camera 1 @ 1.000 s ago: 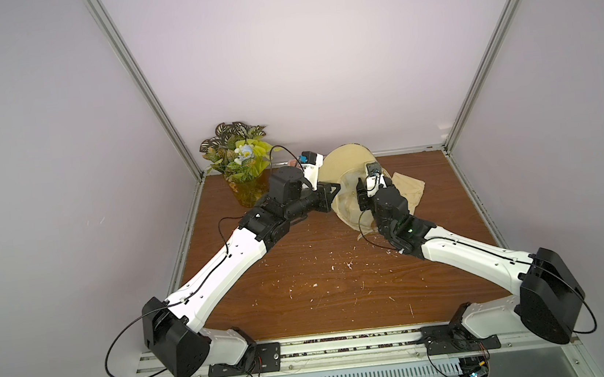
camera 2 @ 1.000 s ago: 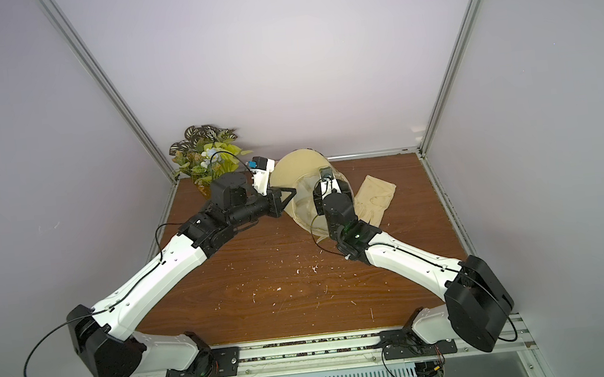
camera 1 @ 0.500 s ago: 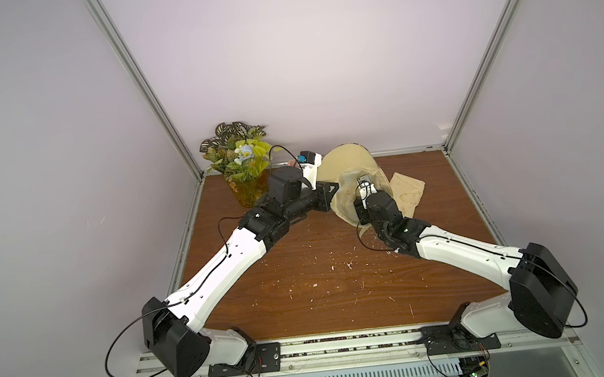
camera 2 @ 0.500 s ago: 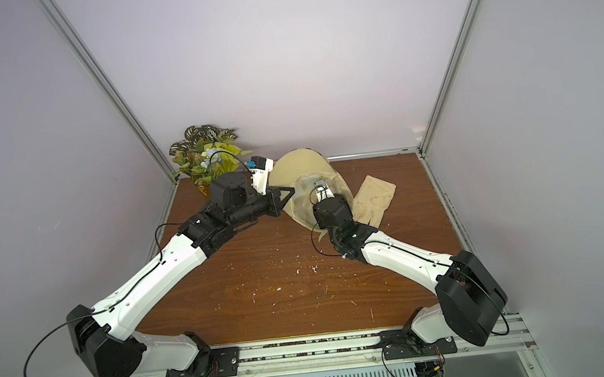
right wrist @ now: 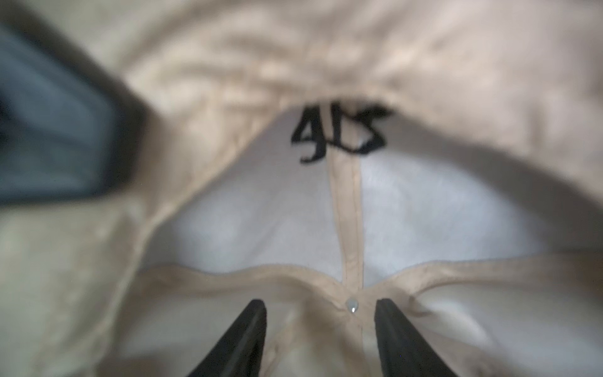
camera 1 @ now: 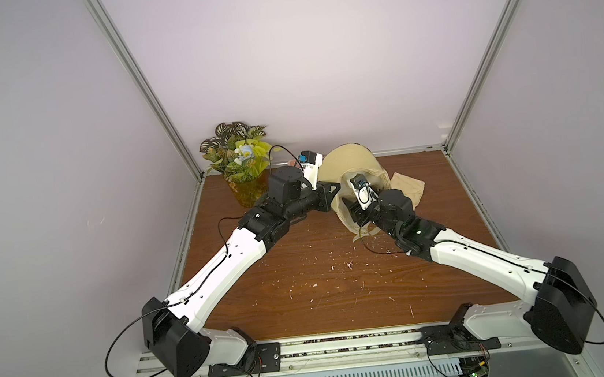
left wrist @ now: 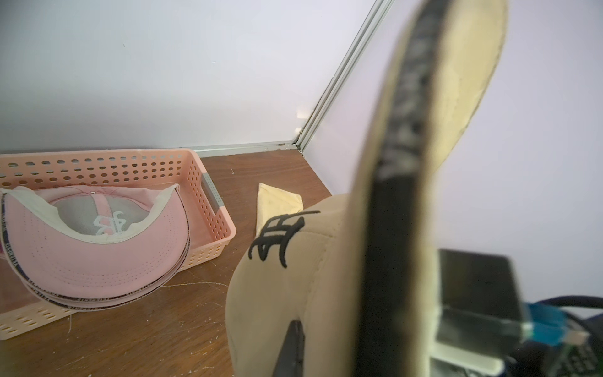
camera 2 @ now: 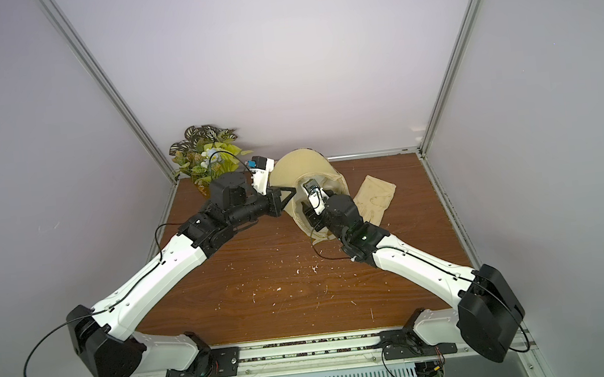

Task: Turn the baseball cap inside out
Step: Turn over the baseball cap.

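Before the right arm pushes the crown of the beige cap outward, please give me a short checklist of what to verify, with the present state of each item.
1. Left gripper shut on the cap's edge: ok; it is clamped at the rim of the beige cap.
2. Right gripper inside the cap: ok; the right wrist view shows the lining and seams around it.
3. Right fingers apart, holding nothing: ok.
4. Aim at the crown centre: ok; the top button rivet lies between the fingertips.
5. Fingertips touching the lining: cannot tell.
6. Room behind the cap: cannot tell; the pink basket with the pink cap stands near.
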